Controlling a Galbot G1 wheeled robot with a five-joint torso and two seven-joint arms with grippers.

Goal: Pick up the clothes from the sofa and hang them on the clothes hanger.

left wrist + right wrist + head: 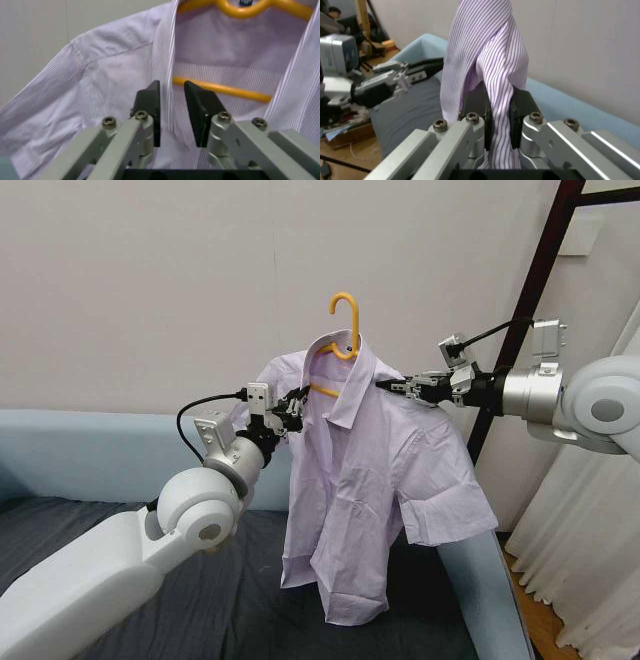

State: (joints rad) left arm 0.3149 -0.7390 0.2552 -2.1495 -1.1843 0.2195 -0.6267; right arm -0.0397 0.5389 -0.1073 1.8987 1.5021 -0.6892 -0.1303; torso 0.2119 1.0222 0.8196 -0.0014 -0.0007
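A lilac striped shirt [360, 480] hangs on a yellow hanger [345, 320] held up in the air above the sofa. My right gripper [395, 387] is shut on a fold of the shirt's shoulder; in the right wrist view the striped cloth [485, 48] is pinched in that gripper [497, 93]. My left gripper [295, 408] is at the shirt's other front edge. In the left wrist view this gripper [171, 88] stands open, with a gap between its fingers and the shirt's front edge [167, 56] running down between them. The hanger's bar [225, 90] lies just behind.
Below is a light blue sofa [90, 450] with a dark grey seat [230, 600]. A dark slanted rack pole [535, 290] rises behind my right arm. White curtains [590, 550] hang at the right. A plain wall is behind.
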